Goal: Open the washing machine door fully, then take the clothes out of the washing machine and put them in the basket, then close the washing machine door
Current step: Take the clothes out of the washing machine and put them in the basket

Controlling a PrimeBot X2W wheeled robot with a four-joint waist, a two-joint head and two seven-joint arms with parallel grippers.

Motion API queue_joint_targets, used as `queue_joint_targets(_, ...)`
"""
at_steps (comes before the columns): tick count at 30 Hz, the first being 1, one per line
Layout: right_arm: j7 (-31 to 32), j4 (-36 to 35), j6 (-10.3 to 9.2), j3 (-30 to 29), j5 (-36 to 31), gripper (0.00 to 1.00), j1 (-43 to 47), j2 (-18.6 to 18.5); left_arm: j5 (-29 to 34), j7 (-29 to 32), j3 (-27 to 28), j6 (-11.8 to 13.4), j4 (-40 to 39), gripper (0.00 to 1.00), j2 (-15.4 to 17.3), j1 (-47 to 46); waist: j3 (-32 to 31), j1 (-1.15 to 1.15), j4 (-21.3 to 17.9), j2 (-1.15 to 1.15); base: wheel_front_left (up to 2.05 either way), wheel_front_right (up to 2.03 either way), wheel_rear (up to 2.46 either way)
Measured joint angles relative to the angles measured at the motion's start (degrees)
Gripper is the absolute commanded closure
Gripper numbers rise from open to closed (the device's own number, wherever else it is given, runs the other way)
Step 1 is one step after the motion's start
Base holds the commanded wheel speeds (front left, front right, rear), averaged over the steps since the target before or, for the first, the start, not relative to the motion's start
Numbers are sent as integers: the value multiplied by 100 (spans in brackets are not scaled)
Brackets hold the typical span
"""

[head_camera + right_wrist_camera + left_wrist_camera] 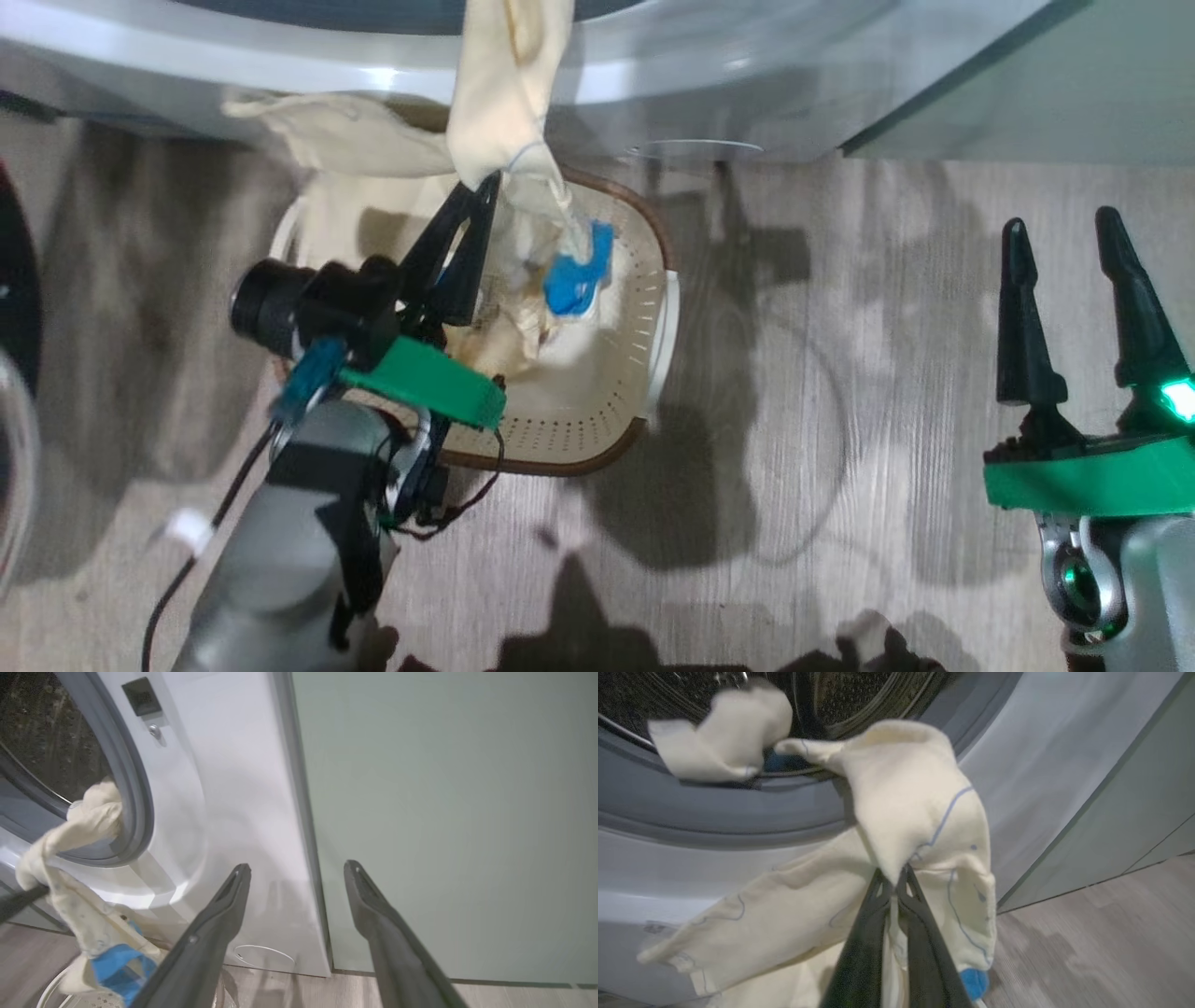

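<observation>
My left tool (478, 191) has its two fingers pressed together on a fold of the clothes (915, 802), above the basket. My right tool (1061, 229) has its fingers spread wide and holds nothing. It hovers over the floor (840, 373), well apart from the basket.

1. The washing machine (224, 788) stands directly ahead, beside a pale green cabinet (444, 812). In the right wrist view my right tool points at the seam between the two.
2. The washing machine door (17, 280) shows as a dark rim at the left edge of the head view, away from the drum mouth (738, 807).
3. The basket (644, 308) sits on the floor just in front of the machine.
4. The pinched garment hangs from the drum mouth, over the grey ring, and down into the basket. More cream fabric lies in the basket and over its far rim. A separate piece (724, 737) rests on the lip of the drum mouth.
5. A bright blue patch (577, 275) on the garment hangs inside the basket.
</observation>
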Motion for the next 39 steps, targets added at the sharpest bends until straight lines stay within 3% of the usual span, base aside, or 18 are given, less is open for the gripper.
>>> queue_joint_targets(12,0,38,0,-73,-134,0,3,0,467,-32,32,25,-2581,100,-110,804,-126,0,287,0,0,0,0)
queue_joint_targets(20,0,60,0,-82,-185,0,11,-3,580,-33,-142,74,-3078,100,-141,1207,-250,0,423,0,0,0,0)
queue_joint_targets(26,0,76,0,-76,-185,0,19,-12,361,-33,-144,-37,-2430,100,-167,1656,-321,0,442,0,0,0,0)
queue_joint_targets(31,0,75,0,-34,-185,0,20,-13,86,-33,-2,-276,-1593,100,-207,1666,-321,1,363,0,0,0,0)
queue_joint_targets(37,0,74,0,18,-167,0,38,-13,-88,-32,205,-592,-234,100,-234,1418,-272,1,181,0,0,0,0)
queue_joint_targets(39,0,82,0,71,-164,0,97,-12,-88,-31,278,-701,578,100,-238,1096,-247,1,59,0,0,0,0)
